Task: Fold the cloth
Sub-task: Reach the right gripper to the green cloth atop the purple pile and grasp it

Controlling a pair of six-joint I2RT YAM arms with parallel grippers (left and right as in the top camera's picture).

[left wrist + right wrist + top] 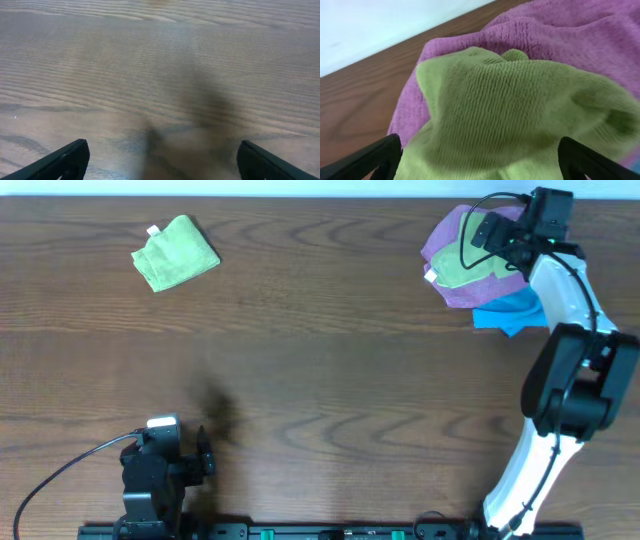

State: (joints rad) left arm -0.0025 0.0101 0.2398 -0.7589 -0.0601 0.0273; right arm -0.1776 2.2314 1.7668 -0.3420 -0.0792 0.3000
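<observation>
The cloth (pixel 466 268) is lime-green and lies crumpled on top of a purple cloth (pixel 447 235) at the table's far right. In the right wrist view the cloth (pixel 510 95) fills the middle, with the purple cloth (pixel 580 30) behind it. My right gripper (pixel 500 235) hangs just over the cloth. Its jaws (pixel 480 145) are open wide, one on each side of the green fabric, holding nothing. My left gripper (pixel 205 460) is open and empty near the front left edge, over bare wood (pixel 162 147).
Another lime-green cloth (pixel 176 253), a small folded square with a white tag, lies at the far left. A blue cloth (pixel 512 312) sticks out from under the purple one. The table's back edge meets a white wall (pixel 380 25).
</observation>
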